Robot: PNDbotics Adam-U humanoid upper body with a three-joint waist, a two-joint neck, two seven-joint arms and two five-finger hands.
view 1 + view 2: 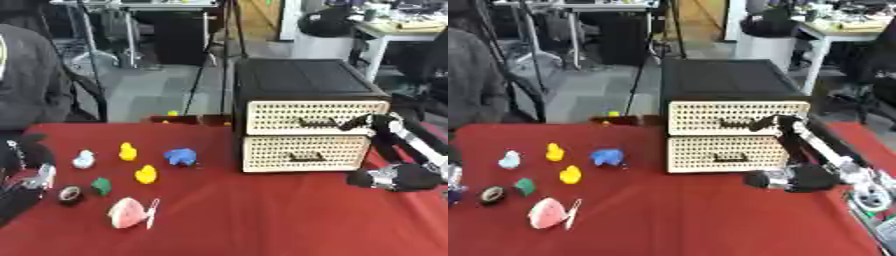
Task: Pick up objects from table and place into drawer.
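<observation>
At the table's (262, 220) right side, the right hand (768, 121) has its fingers in front of the upper drawer's handle (735, 122); both drawers are shut. Toys, among them a blue one (180, 156), wait toward the left edge. The hooked fingers could slip off, or the pull could drag the whole cabinet (302, 100) forward.

The right arm comes in from the right, forearm raised. Its robot hand (770, 121) has fingers curled. The left robot hand (39, 178) shows at the left edge.
</observation>
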